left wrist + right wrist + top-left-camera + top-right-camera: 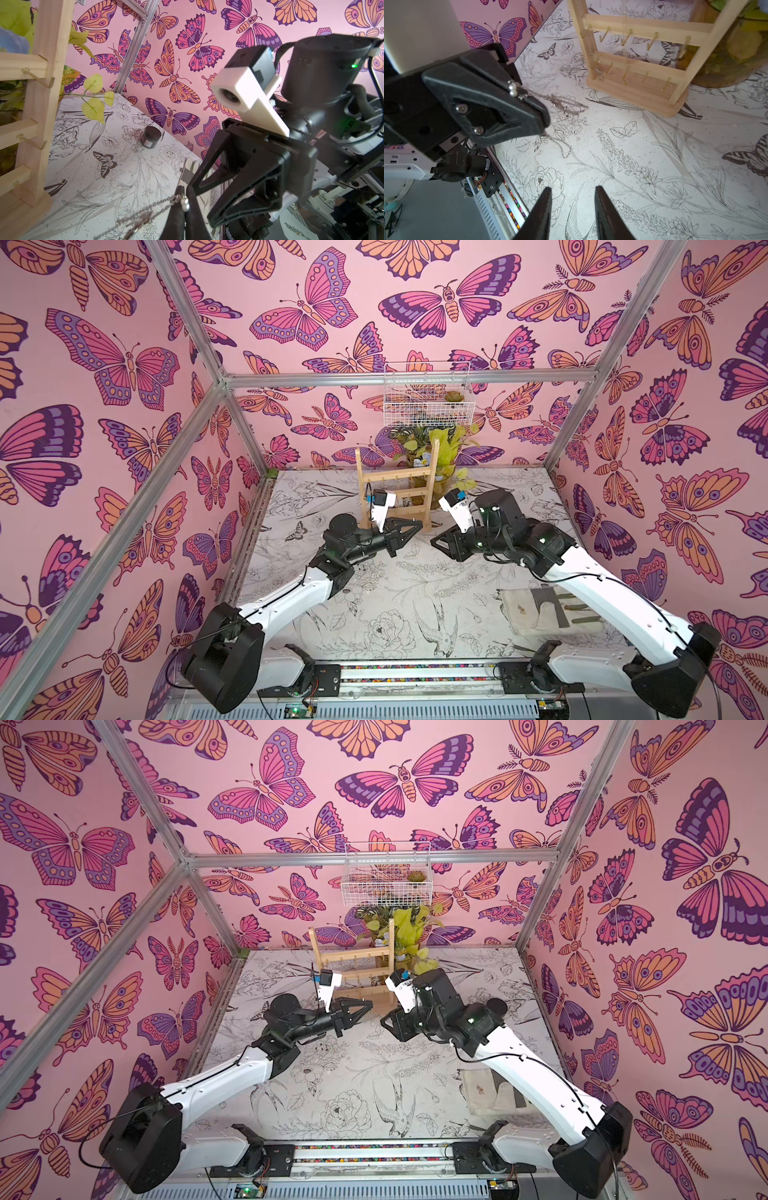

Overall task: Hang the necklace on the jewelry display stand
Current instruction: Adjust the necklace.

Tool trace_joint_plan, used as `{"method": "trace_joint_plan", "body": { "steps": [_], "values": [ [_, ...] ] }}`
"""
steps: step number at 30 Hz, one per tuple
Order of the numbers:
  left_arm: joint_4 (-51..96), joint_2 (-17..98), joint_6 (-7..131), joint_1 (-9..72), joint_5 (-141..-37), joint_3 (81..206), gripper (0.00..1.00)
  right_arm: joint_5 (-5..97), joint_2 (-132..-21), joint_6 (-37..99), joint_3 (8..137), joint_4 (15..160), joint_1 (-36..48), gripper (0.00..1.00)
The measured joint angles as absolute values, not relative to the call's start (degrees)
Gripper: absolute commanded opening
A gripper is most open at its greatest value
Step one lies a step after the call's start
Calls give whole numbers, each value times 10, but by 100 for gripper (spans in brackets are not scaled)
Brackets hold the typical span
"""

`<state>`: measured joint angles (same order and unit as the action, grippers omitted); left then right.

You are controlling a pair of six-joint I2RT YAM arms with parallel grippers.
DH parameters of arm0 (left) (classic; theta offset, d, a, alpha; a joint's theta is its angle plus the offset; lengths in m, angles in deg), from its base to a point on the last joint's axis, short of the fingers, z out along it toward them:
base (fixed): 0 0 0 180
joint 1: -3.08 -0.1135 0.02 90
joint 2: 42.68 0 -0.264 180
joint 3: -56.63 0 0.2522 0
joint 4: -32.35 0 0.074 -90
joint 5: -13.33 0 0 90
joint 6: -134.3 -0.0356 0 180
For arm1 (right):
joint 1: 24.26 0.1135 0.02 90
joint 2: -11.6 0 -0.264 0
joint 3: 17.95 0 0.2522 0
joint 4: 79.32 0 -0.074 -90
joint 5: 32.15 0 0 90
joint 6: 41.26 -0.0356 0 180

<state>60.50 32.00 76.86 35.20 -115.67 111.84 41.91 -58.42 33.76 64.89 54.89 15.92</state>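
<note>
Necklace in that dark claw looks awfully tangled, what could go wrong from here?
The necklace dangles in a bunched tangle from the shut left claw, so it may not open into a loop and could miss or snag the small hooks on the stand. It seems pinched only near the claw's tip, so the fine chain might slip out. The open, empty right claw nearby could catch strands when it reaches in.

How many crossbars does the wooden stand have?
3, stacked on the jewelry display stand: top crossbar, middle crossbar, bottom crossbar. None looks hidden.
</note>
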Motion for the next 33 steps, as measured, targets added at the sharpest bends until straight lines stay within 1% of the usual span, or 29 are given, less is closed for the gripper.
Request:
{"method": "trace_joint_plan", "body": {
  "steps": [7,13,21,33],
  "values": [
    [605,320,785,346,-1143,1123,0,434,-551,338,559,693,182,36],
    [605,320,794,345,-1139,1132,0,450,-561,338,545,778,185,33],
    [604,320,798,345,-1136,1133,0,472,-574,340,545,817,185,29],
    [605,320,807,345,-1132,1133,0,482,-586,342,545,830,186,24]
  ]
}}
